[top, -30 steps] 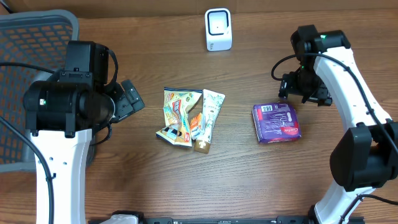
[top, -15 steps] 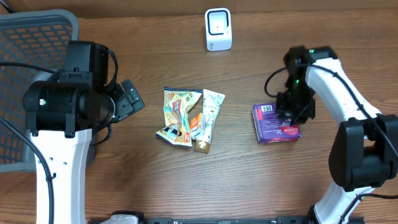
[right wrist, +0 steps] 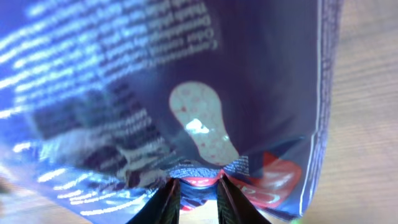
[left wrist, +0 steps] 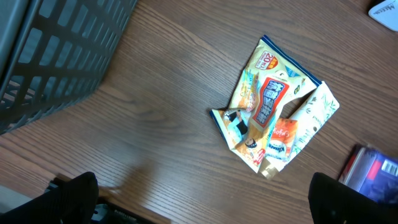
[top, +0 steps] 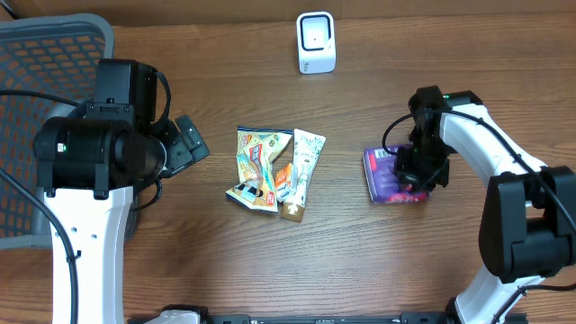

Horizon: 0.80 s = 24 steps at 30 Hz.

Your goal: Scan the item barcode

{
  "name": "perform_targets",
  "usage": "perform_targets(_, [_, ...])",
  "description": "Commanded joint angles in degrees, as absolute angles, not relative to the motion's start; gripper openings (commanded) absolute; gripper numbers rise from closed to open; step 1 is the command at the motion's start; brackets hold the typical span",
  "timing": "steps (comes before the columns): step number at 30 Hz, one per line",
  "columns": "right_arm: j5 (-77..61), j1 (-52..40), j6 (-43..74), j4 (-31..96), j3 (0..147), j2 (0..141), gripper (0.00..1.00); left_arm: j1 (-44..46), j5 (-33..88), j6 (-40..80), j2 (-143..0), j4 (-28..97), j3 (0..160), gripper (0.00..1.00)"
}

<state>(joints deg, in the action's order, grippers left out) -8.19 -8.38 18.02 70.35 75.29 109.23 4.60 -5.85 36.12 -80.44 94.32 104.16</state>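
Overhead: wooden table (top: 360, 270), right end effector (top: 414, 178) pinching purple packet (top: 380, 176), left end effector (top: 191, 144) released.

A brown wooden table (top: 360, 270) is carrying everything. A white scanner (top: 316, 42) is standing upright near its far edge, well apart from the rest. Around the middle, a small pile is lying flat: a yellow pouch (top: 255, 164) is resting on the wood, a white-green tube (top: 306, 162) is lying just beside it on the right, touching it, with its tan cap pointing toward the near edge, and an orange sachet (top: 283, 180) is sitting between them. To the right of the pile, a purple pack (top: 380, 175) is lying apart from it. A grey mesh basket (top: 36, 54) is sitting at the far left corner.
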Motion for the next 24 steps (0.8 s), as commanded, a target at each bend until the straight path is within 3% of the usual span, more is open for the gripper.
perform_targets(1, [-10.6, -8.6, 19.9, 60.9, 73.9, 110.7, 0.24, 4.3, -6.6, 37.3, -80.6, 94.3, 103.9, 1.00])
perform_targets(10, [-17.4, -8.6, 23.8, 47.9, 76.8, 110.7, 0.34, 4.3, -6.6, 37.3, -80.6, 94.3, 103.9, 1.00])
perform_targets(19, [-14.1, -7.2, 19.7, 59.9, 91.5, 110.7, 0.37, 4.3, -6.6, 37.3, -80.6, 94.3, 103.9, 1.00])
perform_targets(22, [-12.5, -5.1, 18.2, 65.0, 97.7, 110.7, 0.44, 4.3, -6.6, 37.3, -80.6, 94.3, 103.9, 1.00])
perform_targets(24, [-12.4, -3.4, 15.5, 66.3, 99.9, 110.7, 0.62, 4.3, -6.6, 37.3, -80.6, 94.3, 103.9, 0.99])
